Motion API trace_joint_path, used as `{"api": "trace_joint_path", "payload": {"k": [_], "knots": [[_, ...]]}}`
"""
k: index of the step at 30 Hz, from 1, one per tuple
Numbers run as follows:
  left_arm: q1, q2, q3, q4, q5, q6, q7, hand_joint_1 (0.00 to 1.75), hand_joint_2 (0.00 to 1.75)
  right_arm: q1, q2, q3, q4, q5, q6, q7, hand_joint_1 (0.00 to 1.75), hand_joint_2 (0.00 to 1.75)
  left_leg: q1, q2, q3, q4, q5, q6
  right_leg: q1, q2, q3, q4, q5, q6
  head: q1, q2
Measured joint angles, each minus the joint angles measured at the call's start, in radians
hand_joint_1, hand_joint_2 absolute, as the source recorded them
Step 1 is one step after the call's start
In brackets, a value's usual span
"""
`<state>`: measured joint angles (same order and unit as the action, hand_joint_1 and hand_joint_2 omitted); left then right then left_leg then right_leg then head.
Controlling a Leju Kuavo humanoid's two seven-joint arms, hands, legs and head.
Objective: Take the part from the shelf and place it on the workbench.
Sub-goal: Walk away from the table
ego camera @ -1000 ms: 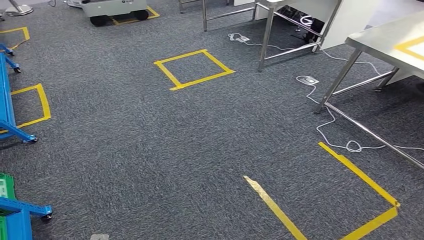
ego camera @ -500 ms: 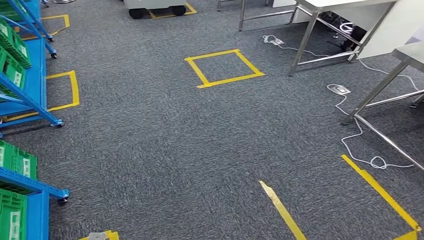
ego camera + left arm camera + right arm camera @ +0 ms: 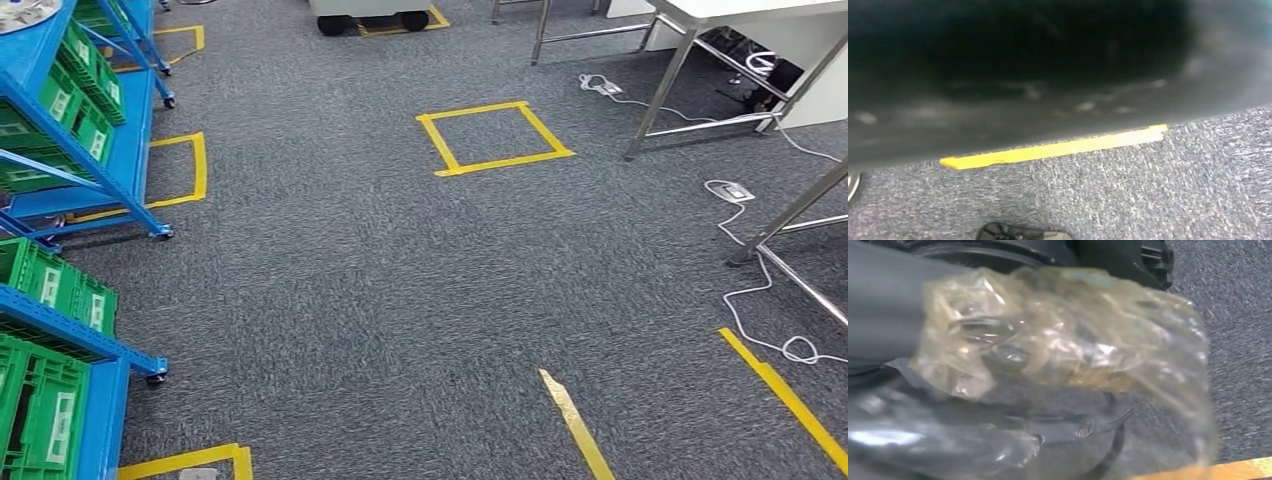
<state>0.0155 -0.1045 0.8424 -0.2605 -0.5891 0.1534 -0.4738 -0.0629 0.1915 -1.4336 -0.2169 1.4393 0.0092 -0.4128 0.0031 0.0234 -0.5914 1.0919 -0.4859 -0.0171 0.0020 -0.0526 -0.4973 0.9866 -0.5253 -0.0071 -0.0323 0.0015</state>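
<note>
Grey carpet (image 3: 330,290) covers the floor across the head view, marked with yellow tape. A closed tape square (image 3: 494,137) lies in the upper middle of the frame; a partial tape outline (image 3: 180,170) sits at upper left beside the shelving, and loose tape strips (image 3: 577,425) run along the lower right.

Blue shelf racks (image 3: 75,165) on castors occupy the left edge, loaded with green crates (image 3: 45,410) bearing white labels. At upper right stand the steel legs of a counter (image 3: 690,30), with white cables (image 3: 750,300) and a power strip (image 3: 735,191) trailing on the carpet beneath. A wheeled grey unit (image 3: 365,12) is cut off by the top edge.

Right wrist view — the part (image 3: 1068,340), a crumpled clear plastic bag with dark metallic pieces dimly visible inside, fills the middle of the frame. The right hand (image 3: 893,385) grips it: grey cover and thumb enter from the left edge, and the bag hides the fingers. Carpet shows at the right edge of this frame and a yellow tape strip (image 3: 1228,471) at its lower right corner.

Left wrist view — blurred. Carpet and a strip of yellow tape (image 3: 1058,148) cross the lower half. Whether the left hand is open or closed cannot be told from this frame.
</note>
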Motion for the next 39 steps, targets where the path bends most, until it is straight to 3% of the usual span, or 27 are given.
{"api": "trace_joint_path", "payload": {"k": [2, 4, 6, 8, 10, 11, 12, 13, 15, 16, 18, 20, 21, 23, 25, 26, 27, 29, 31, 33, 35, 37, 39], "knots": [[-0.004, 0.000, 0.000, 0.000, 0.000, 0.000, 0.000, 0.00, 0.00, -0.001, 0.000, 0.000, 0.001, 0.000, 0.000, 0.000, 0.00, 0.00, -0.006, 0.023, 0.035, -0.073, 0.013, 0.011, 0.005, -0.014, 0.002, 0.003, -0.006, 0.009, 0.001, 0.000], [-0.003, 0.000, 0.000, 0.000, -0.001, 0.000, 0.000, 0.00, 0.00, -0.003, 0.000, 0.000, 0.001, 0.000, 0.000, 0.000, 0.00, 0.00, -0.010, 0.016, 0.035, -0.084, 0.008, 0.021, 0.006, -0.028, 0.005, 0.004, -0.010, 0.017, 0.002, 0.000], [0.001, -0.001, 0.000, 0.000, -0.001, 0.000, 0.001, 0.00, 0.00, -0.005, 0.000, 0.000, 0.002, 0.000, 0.000, 0.000, 0.00, 0.00, -0.007, 0.002, 0.037, -0.091, 0.013, 0.031, 0.003, -0.014, -0.004, 0.023, -0.029, 0.026, 0.003, 0.000], [0.000, -0.001, 0.000, -0.001, 0.000, 0.000, 0.001, 0.00, 0.00, -0.004, 0.000, 0.000, 0.002, 0.000, 0.000, -0.001, 0.00, 0.00, -0.003, -0.011, 0.038, -0.095, 0.016, 0.041, -0.001, 0.024, -0.050, 0.116, -0.082, 0.034, 0.008, 0.000], [-0.002, 0.000, 0.001, -0.001, 0.000, 0.000, 0.001, 0.00, 0.00, -0.002, 0.000, 0.000, 0.002, 0.000, 0.000, -0.001, 0.00, 0.00, -0.003, -0.027, 0.037, -0.095, 0.016, 0.045, -0.004, 0.046, -0.120, 0.253, -0.135, 0.038, 0.010, 0.000], [-0.002, 0.000, 0.001, -0.001, 0.000, 0.000, 0.001, 0.00, 0.00, -0.001, 0.000, 0.000, 0.002, 0.000, 0.000, -0.001, 0.00, 0.00, -0.003, -0.035, 0.037, -0.095, 0.016, 0.045, -0.005, 0.048, -0.144, 0.293, -0.140, 0.039, 0.010, 0.000], [-0.002, 0.000, 0.001, -0.001, 0.000, 0.000, 0.001, 0.00, 0.00, 0.000, 0.000, 0.000, 0.002, 0.000, 0.000, -0.001, 0.00, 0.00, -0.002, -0.044, 0.038, -0.095, 0.015, 0.045, -0.006, 0.050, -0.151, 0.295, -0.124, 0.040, 0.011, 0.000], [-0.002, 0.000, 0.001, -0.001, 0.000, -0.001, 0.001, 0.00, 0.00, 0.000, 0.000, 0.000, 0.002, 0.000, 0.000, -0.001, 0.00, 0.00, -0.002, -0.053, 0.040, -0.094, 0.015, 0.044, -0.007, 0.052, -0.138, 0.256, -0.090, 0.040, 0.011, 0.000], [-0.002, -0.002, 0.001, -0.001, -0.004, -0.005, 0.001, 0.00, 0.00, 0.000, -0.001, 0.000, 0.003, 0.000, 0.000, -0.001, 0.00, 0.00, -0.002, -0.071, 0.042, -0.092, 0.013, 0.038, -0.012, 0.074, -0.081, 0.120, -0.014, 0.040, 0.011, 0.000], [-0.003, -0.002, 0.001, -0.002, -0.005, -0.007, 0.001, 0.00, 0.00, -0.001, -0.001, 0.000, 0.003, -0.001, 0.000, -0.001, 0.00, 0.00, -0.003, -0.080, 0.041, -0.090, 0.012, 0.034, -0.014, 0.087, -0.055, 0.065, 0.005, 0.039, 0.011, 0.000], [-0.003, -0.002, 0.002, -0.004, -0.009, -0.010, 0.001, 0.00, 0.00, -0.001, -0.001, 0.000, 0.004, -0.001, -0.001, -0.001, 0.00, 0.00, -0.004, -0.092, 0.035, -0.087, 0.013, 0.022, -0.014, 0.101, -0.033, 0.022, 0.007, 0.033, 0.010, 0.000], [0.000, -0.002, 0.006, -0.004, -0.012, -0.012, 0.001, 0.00, 0.00, 0.000, -0.001, 0.001, 0.005, -0.001, -0.002, -0.002, 0.00, 0.00, 0.000, -0.099, 0.030, -0.085, 0.014, 0.011, -0.013, 0.090, -0.029, 0.016, 0.009, 0.023, 0.010, 0.000], [0.002, -0.002, 0.008, -0.004, -0.013, -0.013, 0.001, 0.00, 0.00, -0.001, -0.001, 0.001, 0.005, -0.001, -0.002, -0.002, 0.00, 0.00, 0.000, -0.091, 0.025, -0.074, 0.005, 0.007, -0.014, 0.083, -0.027, 0.014, 0.011, 0.017, 0.009, 0.000], [0.001, -0.003, 0.011, -0.004, -0.017, -0.014, 0.000, 0.00, 0.00, -0.001, -0.001, 0.003, 0.005, -0.003, -0.003, -0.002, 0.00, 0.00, 0.000, -0.062, -0.009, 0.003, -0.044, -0.001, -0.015, 0.065, -0.025, 0.010, 0.013, 0.008, 0.004, 0.000], [-0.001, -0.004, 0.012, -0.004, -0.019, -0.016, 0.000, 0.00, 0.00, 0.001, -0.001, 0.003, 0.005, -0.004, -0.004, -0.003, 0.00, 0.00, 0.001, -0.040, -0.070, 0.135, -0.106, -0.005, -0.011, 0.043, -0.025, 0.010, 0.011, 0.002, 0.002, 0.000], [-0.001, -0.005, 0.012, -0.004, -0.019, -0.016, 0.000, 0.00, 0.00, 0.002, -0.001, 0.004, 0.005, -0.004, -0.004, -0.003, 0.00, 0.00, 0.002, -0.036, -0.092, 0.183, -0.120, -0.006, -0.009, 0.033, -0.024, 0.010, 0.009, 0.001, 0.002, 0.000], [0.000, -0.005, 0.013, -0.004, -0.019, -0.016, 0.000, 0.00, 0.00, 0.002, -0.001, 0.004, 0.005, -0.004, -0.004, -0.003, 0.00, 0.00, 0.002, -0.034, -0.097, 0.196, -0.114, -0.005, -0.008, 0.023, -0.023, 0.010, 0.008, 0.000, 0.002, 0.000], [0.002, -0.005, 0.015, -0.005, -0.019, -0.016, 0.000, 0.00, 0.00, 0.000, -0.001, 0.004, 0.005, -0.004, -0.004, -0.003, 0.00, 0.00, 0.001, -0.025, -0.055, 0.115, -0.055, 0.001, -0.006, 0.008, -0.018, 0.010, 0.005, 0.001, 0.002, 0.000], [0.001, -0.005, 0.015, -0.005, -0.019, -0.016, -0.001, 0.00, 0.00, 0.000, -0.001, 0.005, 0.005, -0.004, -0.004, -0.003, 0.00, 0.00, -0.006, 0.011, 0.009, -0.012, -0.003, 0.011, -0.001, -0.005, -0.013, 0.012, -0.001, 0.006, 0.002, 0.000], [-0.003, -0.005, 0.016, -0.006, -0.020, -0.016, -0.002, 0.00, 0.00, -0.001, -0.001, 0.005, 0.005, -0.004, -0.004, -0.003, 0.00, 0.00, -0.013, 0.033, 0.035, -0.072, 0.005, 0.021, 0.004, -0.020, -0.013, 0.014, -0.006, 0.014, 0.003, 0.000], [-0.001, -0.006, 0.016, -0.006, -0.020, -0.016, -0.002, 0.00, 0.00, -0.003, -0.001, 0.006, 0.005, -0.004, -0.004, -0.003, 0.00, 0.00, -0.014, 0.019, 0.034, -0.080, 0.004, 0.029, 0.004, -0.033, -0.013, 0.015, -0.010, 0.022, 0.004, 0.000], [0.002, -0.006, 0.016, -0.006, -0.020, -0.016, -0.002, 0.00, 0.00, -0.004, -0.001, 0.006, 0.005, -0.004, -0.004, -0.003, 0.00, 0.00, -0.009, 0.005, 0.037, -0.087, 0.009, 0.040, 0.001, -0.008, -0.027, 0.046, -0.036, 0.032, 0.006, 0.000], [0.000, -0.006, 0.016, -0.006, -0.020, -0.016, -0.002, 0.00, 0.00, -0.003, -0.001, 0.007, 0.005, -0.004, -0.004, -0.003, 0.00, 0.00, -0.007, -0.010, 0.037, -0.089, 0.011, 0.048, -0.003, 0.033, -0.078, 0.156, -0.094, 0.039, 0.010, 0.000]]}}
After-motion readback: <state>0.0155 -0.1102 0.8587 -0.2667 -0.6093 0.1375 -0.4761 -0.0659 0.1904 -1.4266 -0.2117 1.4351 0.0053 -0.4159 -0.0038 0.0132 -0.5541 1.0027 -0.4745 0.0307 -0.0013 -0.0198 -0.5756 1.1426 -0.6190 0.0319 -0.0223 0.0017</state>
